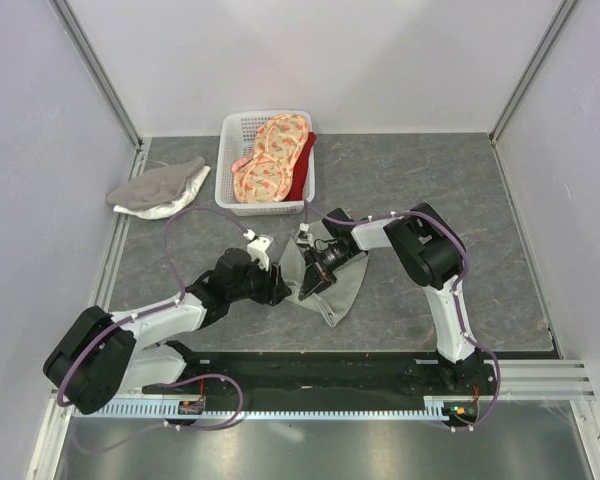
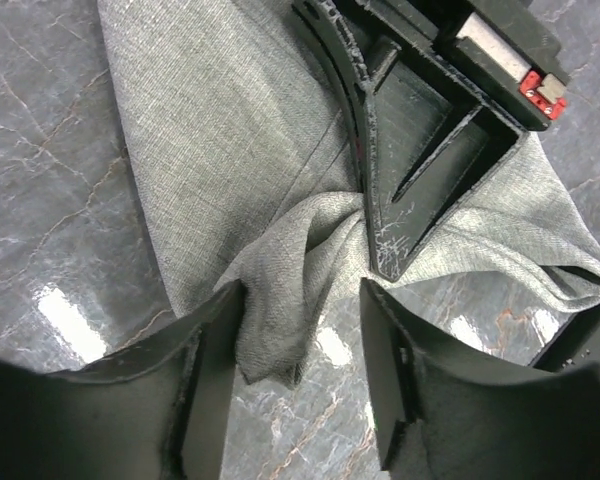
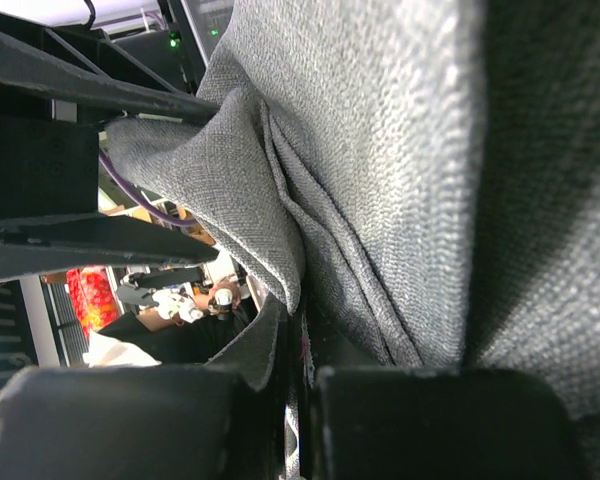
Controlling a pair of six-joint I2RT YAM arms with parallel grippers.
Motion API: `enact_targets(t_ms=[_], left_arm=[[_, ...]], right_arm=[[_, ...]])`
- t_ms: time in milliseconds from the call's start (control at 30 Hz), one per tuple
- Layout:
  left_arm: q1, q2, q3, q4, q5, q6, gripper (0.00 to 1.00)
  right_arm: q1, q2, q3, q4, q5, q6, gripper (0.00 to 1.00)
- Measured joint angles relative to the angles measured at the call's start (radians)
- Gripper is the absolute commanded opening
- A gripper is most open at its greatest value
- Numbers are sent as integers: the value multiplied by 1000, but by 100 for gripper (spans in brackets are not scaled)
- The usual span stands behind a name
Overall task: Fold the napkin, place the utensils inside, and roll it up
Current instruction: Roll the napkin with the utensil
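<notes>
Bench (image 1: 480,220): dark grey marbled surface, walled in by pale panels.

Basket (image 1: 226,170): white slotted plastic, standing at the far middle of the bench and taken here as the reference point. It held orange-pink patterned cloths (image 1: 270,160) with a red cloth (image 1: 307,165) against its right wall.

Napkin (image 1: 340,292): lay on the bench on the near side of the basket, slightly to its right and close to it. The cloth was plain grey-green with a fine visible weave, thin, and without pattern. It was doubled over into a rough tapering shape, with its point directed away from the basket. A straight crease ran along the flat part. The end farther from the basket was gathered into soft, raised folds of several overlapping layers. One loose corner hung in a narrow bunched tail.

Grey-and-white cloth (image 1: 160,188): lay crumpled just left of the basket and was not touching the napkin.

Right hand (image 3: 298,395): on the near side of the basket, at the gathered end of the napkin. Its fingers were pressed together with napkin layers pinched between them.

Left hand (image 2: 300,350): alongside the right hand. Its fingers were apart and straddled the napkin's bunched tail. The cloth touched one finger, and bare bench showed beside the other.
</notes>
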Motion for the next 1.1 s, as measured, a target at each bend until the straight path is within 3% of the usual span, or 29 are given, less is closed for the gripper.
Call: enact_targets(t_ms=[367, 433, 600, 667, 700, 800, 833, 900, 933, 1100], left_arm=[[-12, 95, 82, -57, -45, 5, 50], [-16, 110, 93, -60, -47, 7, 43], [-23, 140, 119, -87, -62, 20, 7], [-24, 165, 142, -105, -61, 23, 2], [-25, 177, 154, -113, -61, 23, 2], [-26, 214, 195, -135, -61, 23, 2], [-26, 224, 205, -142, -60, 23, 2], [-26, 243, 230, -163, -56, 23, 2], [-26, 249, 239, -171, -50, 23, 2], [-26, 302, 309, -241, -13, 22, 2]], right_arm=[[-6, 0, 0, 19, 0, 21, 0], [-7, 0, 0, 21, 0, 24, 0], [-7, 0, 0, 24, 2, 28, 0], [-7, 0, 0, 25, 4, 31, 2], [-7, 0, 0, 25, 7, 31, 5], [-13, -16, -4, 21, 35, 45, 31], [-16, -27, -7, 19, 54, 52, 44], [-20, -67, -19, 17, 89, 63, 52], [-22, -101, -27, 14, 116, 66, 61], [-24, -329, -75, -12, 298, 42, 70]])
